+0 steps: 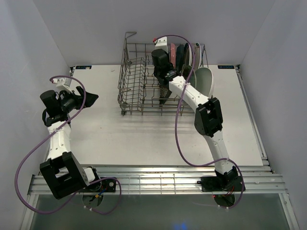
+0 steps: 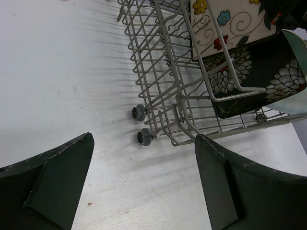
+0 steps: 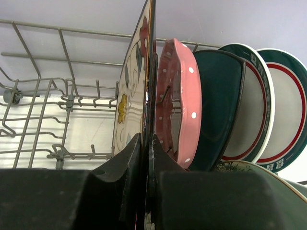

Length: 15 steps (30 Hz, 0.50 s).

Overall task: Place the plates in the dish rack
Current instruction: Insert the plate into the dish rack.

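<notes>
Top external view: the dish rack (image 1: 125,67) was set at the far edge of the table (image 1: 120,139), about midway between its far corners. The right arm (image 1: 189,93) was extended into the rack. It was placed beside plates (image 1: 184,55) stood on edge toward the rack's far right corner. The left gripper (image 1: 89,98) was held above the table near its left edge, well apart from the rack.

Left wrist view: the left gripper's fingers (image 2: 57,182) were spread wide and nothing was held between them. A lower corner of the rack, fitted with two small wheels (image 2: 138,112), was seen ahead. Inside the rack the cream floral square plate (image 2: 225,24) was seen, with the dark floral square plate (image 2: 249,81) lower in the picture. The mint plate (image 2: 300,72) was seen at the right.

Right wrist view: the right gripper (image 3: 147,143) was pressed shut on the thin rim of the cream floral square plate, which was held upright. To its right, the pink dotted plate (image 3: 180,96), the dark teal square plate (image 3: 216,105) and the two teal-and-red-rimmed round plates (image 3: 252,120) were ranked on edge in the rack.
</notes>
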Tool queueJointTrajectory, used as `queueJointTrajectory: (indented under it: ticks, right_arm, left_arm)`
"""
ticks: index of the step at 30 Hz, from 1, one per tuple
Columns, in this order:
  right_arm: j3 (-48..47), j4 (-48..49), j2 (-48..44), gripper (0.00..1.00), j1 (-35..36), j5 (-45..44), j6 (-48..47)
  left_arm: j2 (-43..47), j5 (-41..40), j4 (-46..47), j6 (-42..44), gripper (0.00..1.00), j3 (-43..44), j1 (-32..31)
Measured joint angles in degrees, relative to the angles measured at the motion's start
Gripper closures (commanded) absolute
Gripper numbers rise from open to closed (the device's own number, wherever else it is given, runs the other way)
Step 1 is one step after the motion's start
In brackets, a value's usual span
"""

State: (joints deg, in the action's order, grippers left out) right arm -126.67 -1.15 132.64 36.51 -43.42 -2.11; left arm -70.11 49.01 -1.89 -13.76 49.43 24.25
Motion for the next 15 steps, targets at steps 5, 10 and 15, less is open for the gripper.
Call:
queueJointTrajectory:
  ticks: [5,10,15]
  right_arm:
    - [0.0,-0.2,0.0,0.92,0.11,-0.35,0.0]
    - [0.0,-0.04,0.0,0.92,-0.22,-0.31,-0.22]
    - [0.02,0.02,0.0,0.87,-1.18,0.81,0.31]
  left_arm:
    - [0.66,-0.17,-0.46,0.26,0.04,0.0,0.0]
    - [0.9,-0.2,-0.66,0.42,0.04,0.0,0.0]
    - [0.9,-0.24,-0.66,0.44,0.04,0.0,0.0]
